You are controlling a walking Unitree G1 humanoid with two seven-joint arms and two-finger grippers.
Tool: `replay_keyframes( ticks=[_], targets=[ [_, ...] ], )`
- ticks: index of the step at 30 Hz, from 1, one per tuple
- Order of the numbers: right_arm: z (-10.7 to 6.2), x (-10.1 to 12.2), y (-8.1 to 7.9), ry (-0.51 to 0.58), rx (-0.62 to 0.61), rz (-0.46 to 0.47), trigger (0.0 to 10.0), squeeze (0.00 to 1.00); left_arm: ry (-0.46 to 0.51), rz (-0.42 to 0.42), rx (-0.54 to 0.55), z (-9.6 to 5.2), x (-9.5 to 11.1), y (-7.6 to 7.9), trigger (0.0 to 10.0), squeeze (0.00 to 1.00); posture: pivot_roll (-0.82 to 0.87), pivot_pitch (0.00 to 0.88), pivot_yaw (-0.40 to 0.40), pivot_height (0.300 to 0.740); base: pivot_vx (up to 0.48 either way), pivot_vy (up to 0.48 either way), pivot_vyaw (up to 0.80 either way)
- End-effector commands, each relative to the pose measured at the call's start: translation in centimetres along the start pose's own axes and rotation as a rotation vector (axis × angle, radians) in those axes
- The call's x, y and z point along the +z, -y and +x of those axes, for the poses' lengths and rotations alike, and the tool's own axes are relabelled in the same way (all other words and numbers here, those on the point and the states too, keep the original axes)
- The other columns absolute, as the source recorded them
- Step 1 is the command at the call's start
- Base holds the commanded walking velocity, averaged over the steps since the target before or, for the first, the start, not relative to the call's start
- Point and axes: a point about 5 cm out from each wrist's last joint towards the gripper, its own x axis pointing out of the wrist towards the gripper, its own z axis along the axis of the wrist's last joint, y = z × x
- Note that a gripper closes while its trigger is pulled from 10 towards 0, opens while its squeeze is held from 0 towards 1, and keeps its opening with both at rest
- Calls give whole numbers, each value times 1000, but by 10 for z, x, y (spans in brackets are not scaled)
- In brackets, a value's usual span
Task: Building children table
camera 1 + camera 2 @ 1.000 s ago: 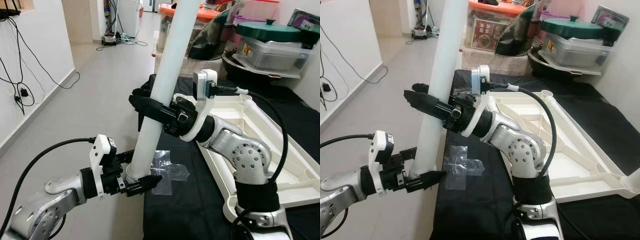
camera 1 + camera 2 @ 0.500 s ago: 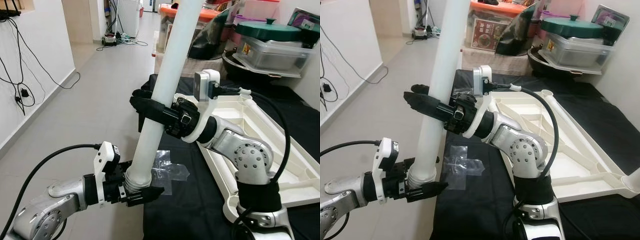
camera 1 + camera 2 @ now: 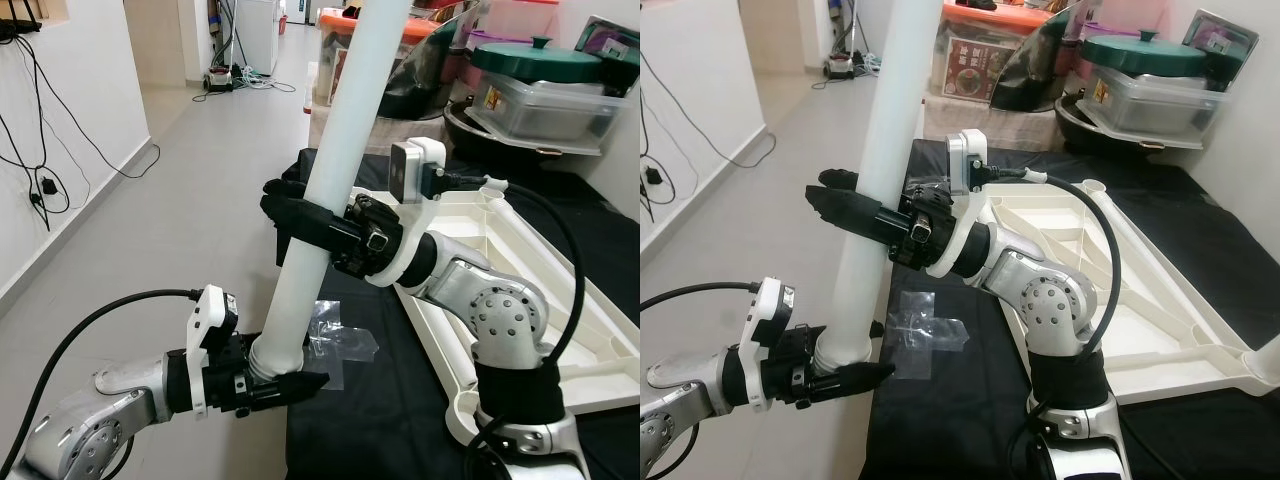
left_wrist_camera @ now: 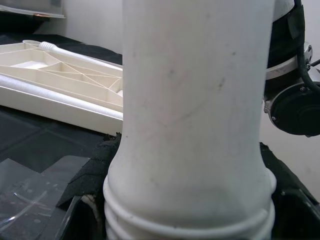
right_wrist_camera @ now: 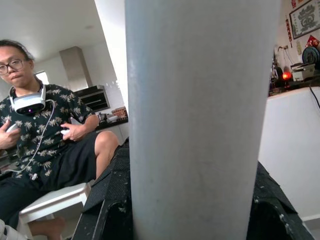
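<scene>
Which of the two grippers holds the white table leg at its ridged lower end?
The left gripper: it clamps the white table leg at the ridged bottom end, while the right gripper grips it higher, around the middle.

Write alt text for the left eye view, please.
Both grippers clamp a long white plastic table leg tilted over the floor: right gripper mid-length, left gripper at its ribbed lower end. An upturned cream plastic tabletop lies on black cloth behind.

Matt white plastic table leg (image 3: 335, 190), black cloth (image 3: 390, 420), clear glossy plastic tape (image 3: 335, 345)
</scene>
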Motion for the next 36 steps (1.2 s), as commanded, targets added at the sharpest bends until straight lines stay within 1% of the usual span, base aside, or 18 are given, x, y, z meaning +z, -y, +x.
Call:
replay_keyframes(
  ticks=[1,6,9,10,14,15,16,17,18,19,20,22,23,26,29,31,33,36],
  targets=[
    [4,0,-9,-15,54,-15,0,0,41,-12,5,-3,3,-1,0,0,88,0,-91,740,0,0,0],
    [2,-2,-8,-10,33,-20,0,0,35,-6,0,-2,2,0,0,0,88,0,-91,740,0,0,0],
    [1,-3,-3,-16,-40,-38,0,0,25,5,12,-3,2,-1,0,0,88,0,-91,740,0,0,0],
    [0,-5,-1,-32,-73,-45,10000,0,23,7,17,-3,3,-1,0,0,88,0,-91,740,0,0,0],
    [0,-6,1,-52,-104,-49,10000,0,23,9,21,-5,3,-2,0,0,91,0,-90,740,0,0,0],
    [-2,-8,7,-64,-185,-73,10000,1000,5,37,64,-8,4,-6,0,0,85,0,-85,740,0,0,0],
    [-2,-8,7,-64,-185,-73,10000,1000,5,37,64,-8,4,-6,0,0,85,0,-85,740,0,0,0],
    [-4,-9,11,-74,-254,-93,10000,0,-12,65,105,-11,5,-9,0,0,85,0,-85,740,0,0,0],
    [-4,-9,11,-74,-254,-93,10000,0,-12,65,105,-11,5,-9,0,0,85,0,-85,740,0,0,0],
    [-6,-11,17,-85,-332,-106,10000,0,-45,123,219,-15,7,-22,0,0,81,0,-84,740,0,0,0],
    [-6,-11,17,-85,-332,-106,10000,0,-45,123,219,-15,7,-22,0,0,81,0,-84,740,0,0,0],
    [-11,-16,29,-83,-512,-106,10000,0,-63,227,533,-23,15,-52,0,0,87,0,-89,740,0,0,0],
    [-12,-18,32,-62,-575,-86,10000,0,-57,253,613,-23,17,-58,0,0,90,0,-92,740,0,0,0],
    [-10,-24,35,-14,-649,-34,10000,0,-71,273,643,-12,12,-53,0,0,89,0,-94,740,0,0,0],
    [-8,-26,35,0,-656,-13,10000,0,-80,277,636,-8,9,-51,0,0,89,0,-93,740,0,0,0],
    [-6,-28,35,26,-661,24,10000,0,-90,277,643,-4,4,-51,0,0,89,0,-93,740,0,0,0],
    [3,-37,36,84,-665,119,10000,0,-122,285,639,10,-8,-50,0,0,88,0,-94,740,0,0,0],
    [6,-39,36,98,-666,143,10000,0,-131,287,637,14,-12,-50,0,0,88,0,-94,740,0,0,0]
  ],
)
